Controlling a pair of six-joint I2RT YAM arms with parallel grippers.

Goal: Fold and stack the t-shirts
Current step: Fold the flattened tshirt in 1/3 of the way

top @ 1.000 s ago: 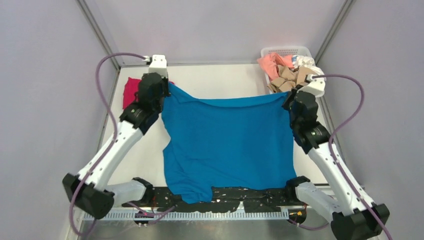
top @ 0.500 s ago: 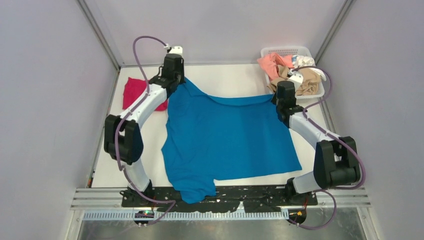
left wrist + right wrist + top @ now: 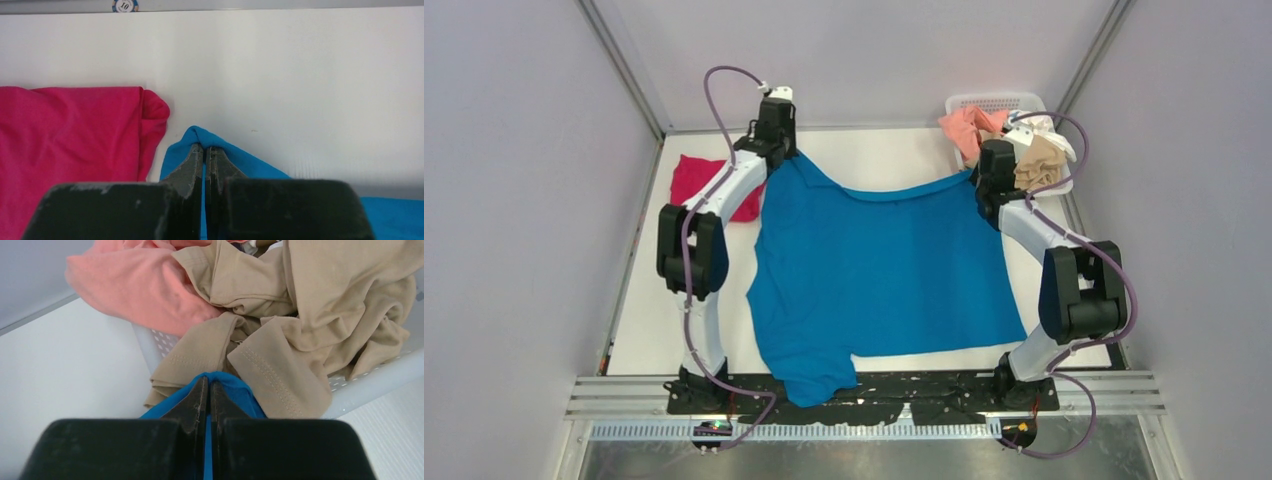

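A teal-blue t-shirt [image 3: 879, 270] lies spread over the middle of the table, its near sleeve hanging over the front edge. My left gripper [image 3: 786, 155] is shut on its far left corner [image 3: 200, 137]. My right gripper [image 3: 977, 180] is shut on its far right corner [image 3: 225, 382]. A magenta-red t-shirt [image 3: 704, 185] lies folded at the far left and shows in the left wrist view [image 3: 70, 140]. Peach [image 3: 135, 285] and tan [image 3: 310, 305] shirts lie crumpled in a basket.
A white mesh basket [image 3: 994, 103] stands at the far right corner, its rim [image 3: 380, 375] just beyond my right gripper. Metal frame posts rise at both far corners. A black rail [image 3: 924, 400] runs along the near edge.
Both grippers have carried the teal-blue shirt's far edge farther back on the table. The cloth has stretched out flatter. The right gripper now sits close to the basket.
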